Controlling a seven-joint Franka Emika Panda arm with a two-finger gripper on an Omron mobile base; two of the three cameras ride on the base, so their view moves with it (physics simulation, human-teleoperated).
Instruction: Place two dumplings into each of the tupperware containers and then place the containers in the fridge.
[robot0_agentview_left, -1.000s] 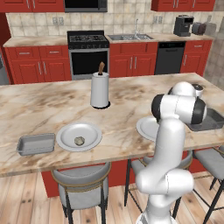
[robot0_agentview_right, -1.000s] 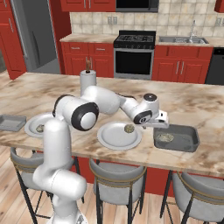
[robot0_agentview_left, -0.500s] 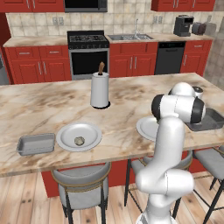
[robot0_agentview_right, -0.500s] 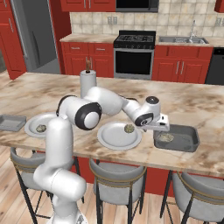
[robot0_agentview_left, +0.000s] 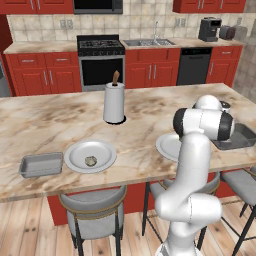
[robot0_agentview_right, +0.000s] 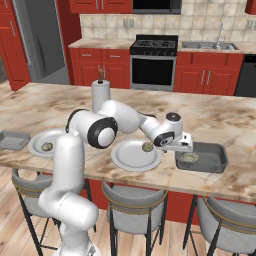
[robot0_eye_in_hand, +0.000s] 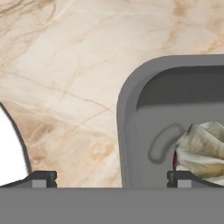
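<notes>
My gripper (robot0_agentview_right: 183, 151) hangs open over the left rim of the right tupperware container (robot0_agentview_right: 216, 161), a grey tray. In the hand view the open gripper (robot0_eye_in_hand: 111, 180) straddles that rim (robot0_eye_in_hand: 127, 113), with nothing between the fingertips (robot0_eye_in_hand: 42, 178). One dumpling (robot0_agentview_right: 189, 157) lies inside the tray, just right of the right fingertip, shown in the hand view as a lumpy tan dumpling (robot0_eye_in_hand: 202, 149). Another dumpling (robot0_agentview_right: 147, 147) rests on the near white plate (robot0_agentview_right: 131, 158). The second container (robot0_agentview_left: 41, 164) sits at the counter's left beside a plate (robot0_agentview_left: 92, 151) holding a dumpling (robot0_agentview_left: 90, 161). The fridge (robot0_agentview_right: 37, 45) stands far back left.
A paper towel roll (robot0_agentview_left: 114, 102) stands upright mid-counter. Bar stools (robot0_agentview_right: 128, 201) line the counter's near edge. Stove, sink and red cabinets run along the back wall. In the left base view my own arm hides much of the right plate (robot0_agentview_left: 166, 145).
The hand has sunk a little and edged toward the right container's left rim. The jaws stay wide open. Nothing else has moved.
</notes>
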